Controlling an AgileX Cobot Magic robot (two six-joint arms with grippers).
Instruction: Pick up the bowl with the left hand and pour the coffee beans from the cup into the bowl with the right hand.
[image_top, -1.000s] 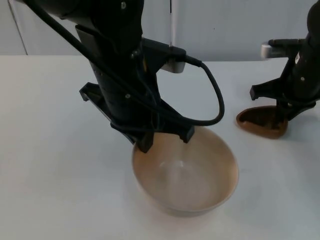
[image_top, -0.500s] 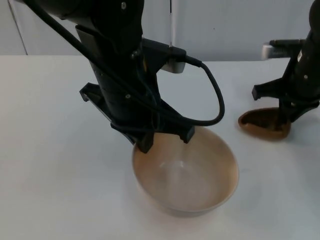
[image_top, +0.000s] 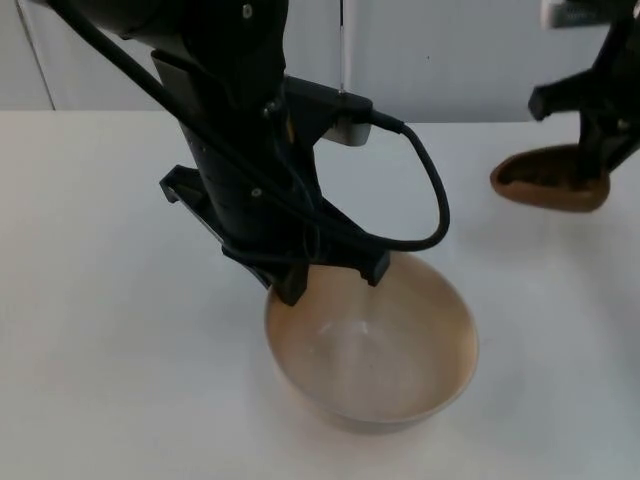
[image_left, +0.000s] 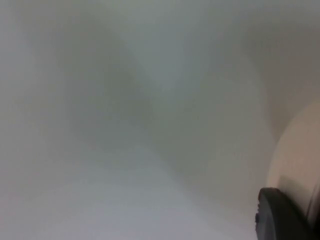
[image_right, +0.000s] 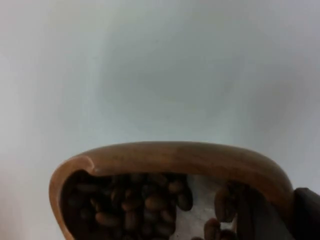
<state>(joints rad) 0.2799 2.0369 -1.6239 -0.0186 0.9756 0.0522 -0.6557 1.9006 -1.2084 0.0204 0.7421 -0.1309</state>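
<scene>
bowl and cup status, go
Left claw clamped on bowl rim. Right claw holds cup of coffee beans, lifted off the table. Path to bowl open.

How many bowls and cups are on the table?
2. The tan bowl sits on the white table with the left end effector at its rim. The brown cup of coffee beans is held up by the right end effector.

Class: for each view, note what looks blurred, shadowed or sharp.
Top view: the bowl looks soft and hazy inside. Left wrist view: all blur, broad grey shadow. Right wrist view: coffee beans in the cup are fairly distinct.
</scene>
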